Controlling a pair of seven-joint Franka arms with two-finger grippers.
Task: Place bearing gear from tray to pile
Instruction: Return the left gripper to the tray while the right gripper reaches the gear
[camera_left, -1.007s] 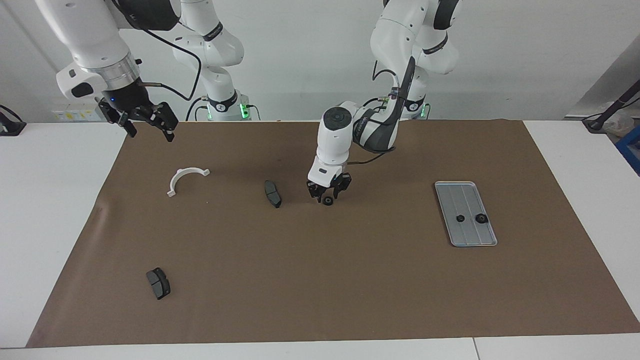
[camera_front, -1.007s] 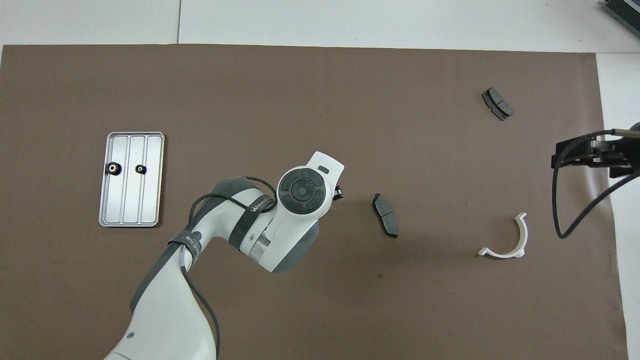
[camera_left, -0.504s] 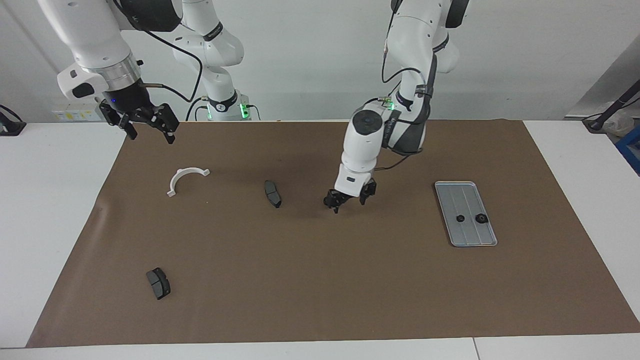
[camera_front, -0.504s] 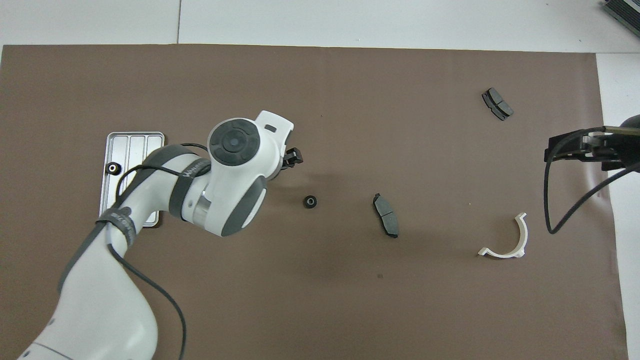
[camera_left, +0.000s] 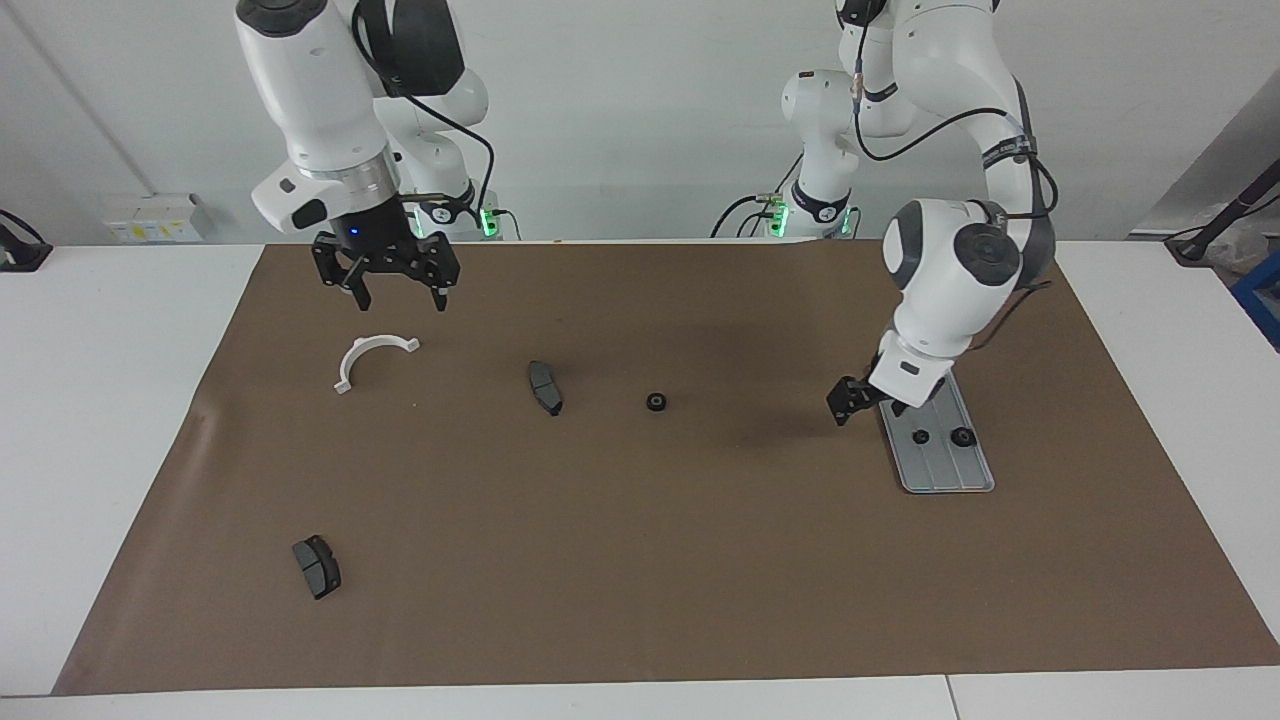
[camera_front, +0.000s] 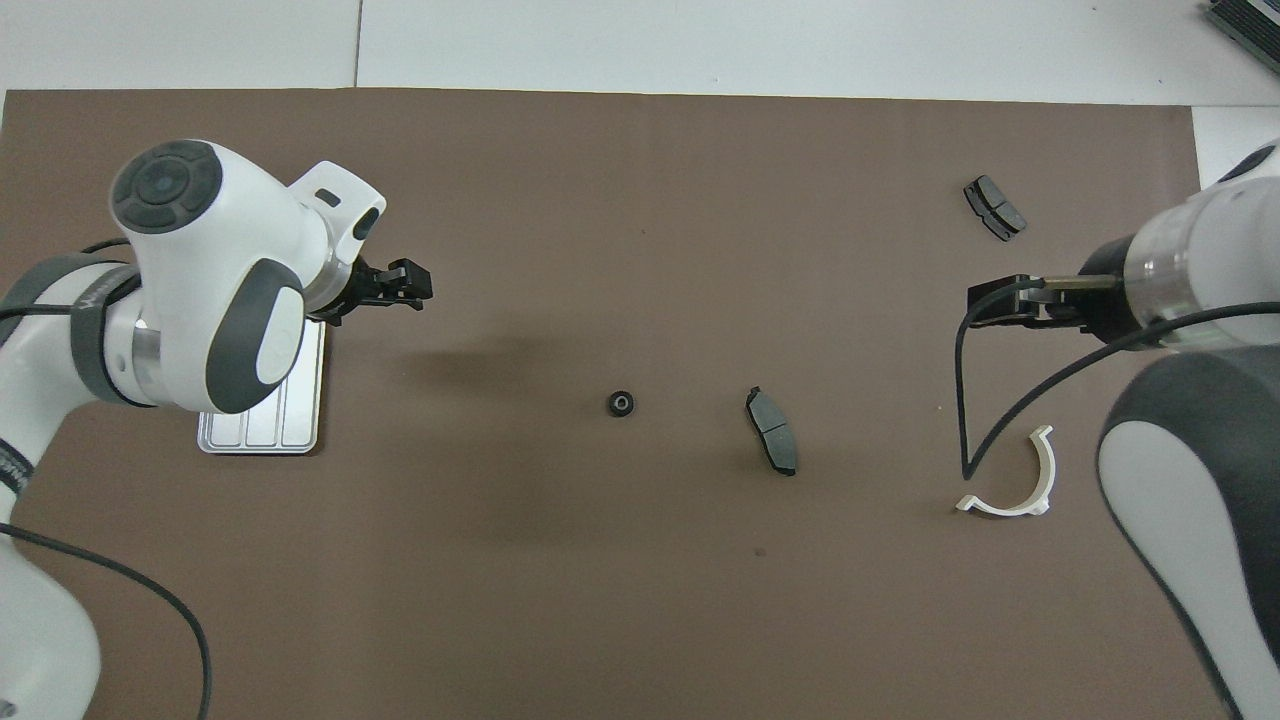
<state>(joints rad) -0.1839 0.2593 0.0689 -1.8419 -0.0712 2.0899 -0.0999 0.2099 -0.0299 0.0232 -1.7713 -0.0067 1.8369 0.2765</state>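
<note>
Left gripper (camera_left: 866, 402) hangs low, pointing straight down, jaws apart, nothing held. Right gripper (camera_left: 385, 277) hangs higher, pointing straight down, fingers spread, empty.

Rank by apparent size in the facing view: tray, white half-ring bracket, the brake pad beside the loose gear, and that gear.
1. tray, largest, partly covered by the left arm.
2. white half-ring bracket.
3. brake pad.
4. loose gear, smallest.
</note>
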